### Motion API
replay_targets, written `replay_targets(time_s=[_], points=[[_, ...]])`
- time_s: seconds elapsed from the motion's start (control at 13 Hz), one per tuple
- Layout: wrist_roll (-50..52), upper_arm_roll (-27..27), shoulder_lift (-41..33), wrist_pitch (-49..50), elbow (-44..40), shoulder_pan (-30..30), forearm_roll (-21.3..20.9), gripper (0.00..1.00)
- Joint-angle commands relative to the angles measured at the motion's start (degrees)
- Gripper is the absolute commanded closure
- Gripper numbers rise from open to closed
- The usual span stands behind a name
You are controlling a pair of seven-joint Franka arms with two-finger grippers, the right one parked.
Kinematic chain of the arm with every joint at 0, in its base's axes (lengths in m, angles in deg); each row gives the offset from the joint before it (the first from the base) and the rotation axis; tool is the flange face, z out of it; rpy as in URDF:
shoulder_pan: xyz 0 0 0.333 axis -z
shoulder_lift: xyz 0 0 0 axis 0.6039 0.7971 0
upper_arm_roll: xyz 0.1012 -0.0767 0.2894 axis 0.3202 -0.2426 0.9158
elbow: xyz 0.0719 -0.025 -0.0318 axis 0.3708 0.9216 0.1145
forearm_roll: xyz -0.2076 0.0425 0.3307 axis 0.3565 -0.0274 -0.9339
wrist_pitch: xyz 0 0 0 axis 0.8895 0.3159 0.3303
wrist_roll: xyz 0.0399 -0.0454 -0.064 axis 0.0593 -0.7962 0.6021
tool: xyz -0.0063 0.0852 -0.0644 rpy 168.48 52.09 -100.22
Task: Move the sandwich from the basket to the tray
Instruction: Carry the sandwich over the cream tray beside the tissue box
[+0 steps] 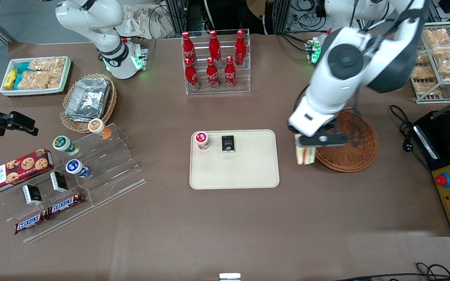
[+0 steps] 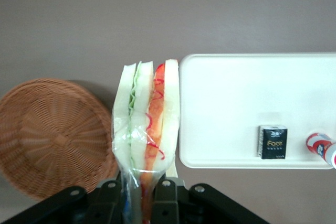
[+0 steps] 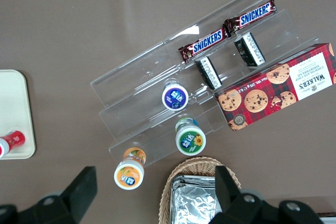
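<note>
Your gripper (image 1: 311,145) is clamped on the sandwich (image 1: 304,155), holding it upright in the air between the basket (image 1: 352,146) and the tray (image 1: 234,171). In the wrist view the fingers (image 2: 164,192) pinch the wedge (image 2: 147,124) at its lower end, filling edge facing the camera. The sandwich hangs over the bare table (image 1: 225,234) just off the basket's rim, near the tray's edge toward the working arm. On the tray, along the edge farthest from the front camera, you have a red-lidded cup (image 1: 202,140) and a small black packet (image 1: 228,143).
</note>
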Motion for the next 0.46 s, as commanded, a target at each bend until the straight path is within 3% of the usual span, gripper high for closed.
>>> replay_targets(time_s=[0.0, 0.38], points=[[1.57, 0.00, 8.59, -7.18, -3.40, 2.81, -1.93, 1.00], [4.30, 0.00, 18.88, -15.47, -3.12, 4.31, -4.48, 1.00]])
